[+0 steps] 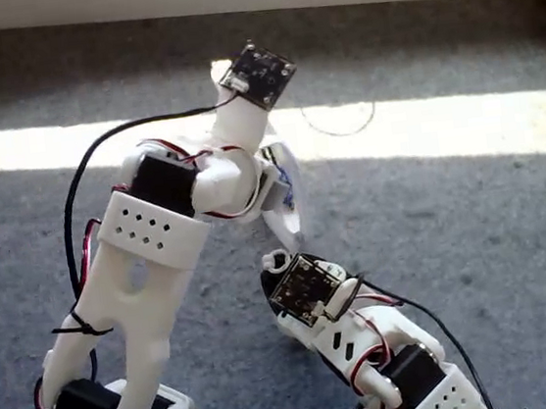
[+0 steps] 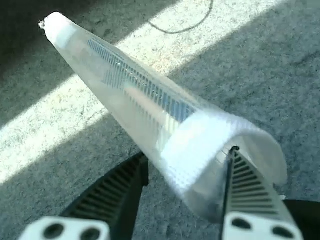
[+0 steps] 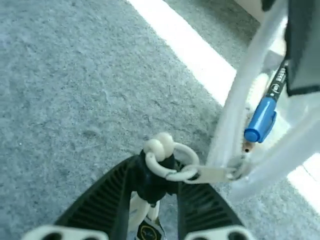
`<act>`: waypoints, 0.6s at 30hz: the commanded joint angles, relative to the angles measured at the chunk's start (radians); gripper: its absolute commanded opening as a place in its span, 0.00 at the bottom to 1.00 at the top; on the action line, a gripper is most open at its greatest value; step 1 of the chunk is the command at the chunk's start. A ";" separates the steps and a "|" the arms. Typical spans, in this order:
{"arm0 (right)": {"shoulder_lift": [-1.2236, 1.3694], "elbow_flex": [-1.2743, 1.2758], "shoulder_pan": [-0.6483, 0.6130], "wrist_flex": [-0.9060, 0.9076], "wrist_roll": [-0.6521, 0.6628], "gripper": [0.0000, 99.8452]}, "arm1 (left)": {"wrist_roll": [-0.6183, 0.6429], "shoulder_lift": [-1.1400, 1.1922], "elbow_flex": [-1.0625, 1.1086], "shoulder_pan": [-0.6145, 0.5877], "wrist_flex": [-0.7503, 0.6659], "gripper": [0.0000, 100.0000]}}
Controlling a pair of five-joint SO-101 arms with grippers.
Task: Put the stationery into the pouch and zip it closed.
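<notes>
Above the grey surface [image 1: 474, 241], left hand [image 2: 185, 170] part open at the edge of the raised pouch [image 2: 140, 95], right hand [image 3: 159, 172] pinching its zip pull [image 3: 167, 150]: a hard tug may wrench the pouch free, spilling the pen [image 3: 262, 117].

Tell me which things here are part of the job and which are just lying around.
Part of the job:
- pouch, held by its zip pull ring in the right gripper
- zip pull ring, clamped in the right gripper
- blue-capped pen, inside the pouch

Just lying about:
- thin wire loop, on the grey carpet
</notes>
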 commanded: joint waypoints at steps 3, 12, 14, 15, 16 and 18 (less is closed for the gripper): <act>-0.021 -0.005 -0.015 0.001 0.009 0.00 | -0.038 -0.013 -0.101 0.067 -0.035 0.25; -0.021 -0.005 -0.015 -0.001 0.009 0.00 | -0.032 -0.013 -0.208 0.105 -0.035 0.25; -0.021 -0.005 -0.013 -0.001 0.009 0.00 | -0.032 -0.013 -0.246 0.099 -0.028 0.25; -0.021 -0.005 -0.013 -0.002 0.009 0.00 | -0.032 -0.013 -0.271 0.099 -0.011 0.25; -0.021 -0.005 -0.013 -0.015 0.009 0.00 | -0.032 -0.013 -0.300 0.099 0.009 0.25; -0.021 -0.004 -0.010 -0.024 0.009 0.00 | -0.031 -0.013 -0.360 0.108 0.057 0.25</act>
